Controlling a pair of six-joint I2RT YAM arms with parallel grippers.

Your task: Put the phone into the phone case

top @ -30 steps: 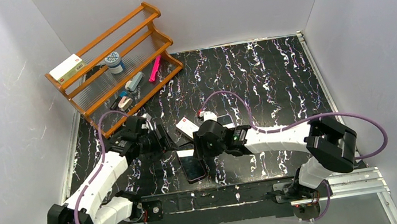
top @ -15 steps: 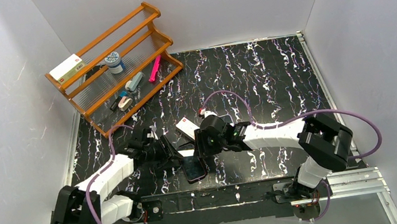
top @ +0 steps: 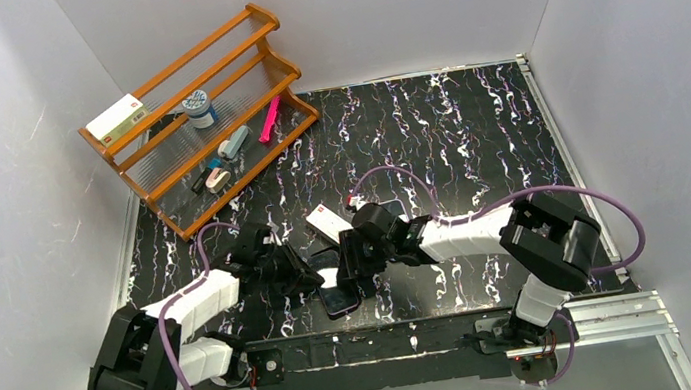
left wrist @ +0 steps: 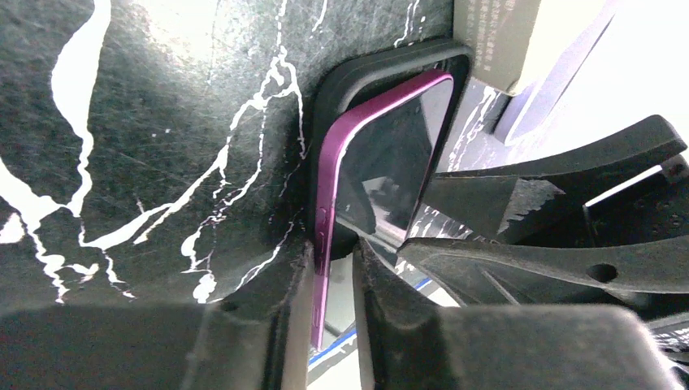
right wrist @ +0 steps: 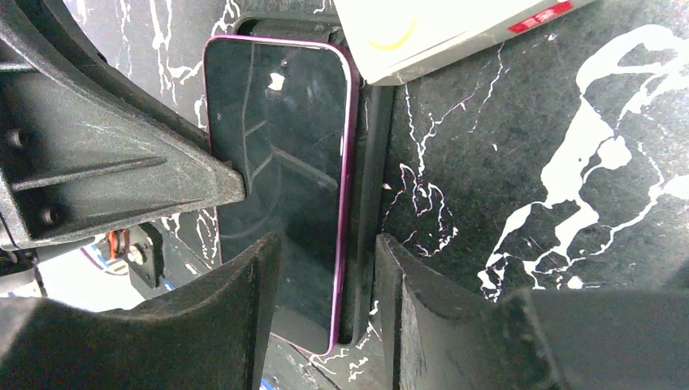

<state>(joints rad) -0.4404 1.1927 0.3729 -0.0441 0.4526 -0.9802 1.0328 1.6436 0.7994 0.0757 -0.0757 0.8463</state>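
The phone (top: 338, 299) has a purple rim and a dark screen, and it lies near the front edge of the mat between my two grippers. In the left wrist view the phone (left wrist: 390, 162) sits tilted in the black phone case (left wrist: 325, 89), with its near long edge raised. My left gripper (left wrist: 333, 252) is shut on that purple edge. In the right wrist view, my right gripper (right wrist: 325, 244) is open and straddles the other long side. One finger is over the phone (right wrist: 276, 138) screen. The other is outside the phone case (right wrist: 367, 162) wall.
A white box (top: 325, 223) lies just beyond the phone and touches the case's far end (right wrist: 455, 24). A wooden rack (top: 201, 123) with several small items stands at the back left. White walls enclose the black marbled mat (top: 474, 128).
My left arm has reached right to the phone, and its jaws have closed from wide open onto the phone's edge. My right gripper has shifted slightly nearer and kept its width.
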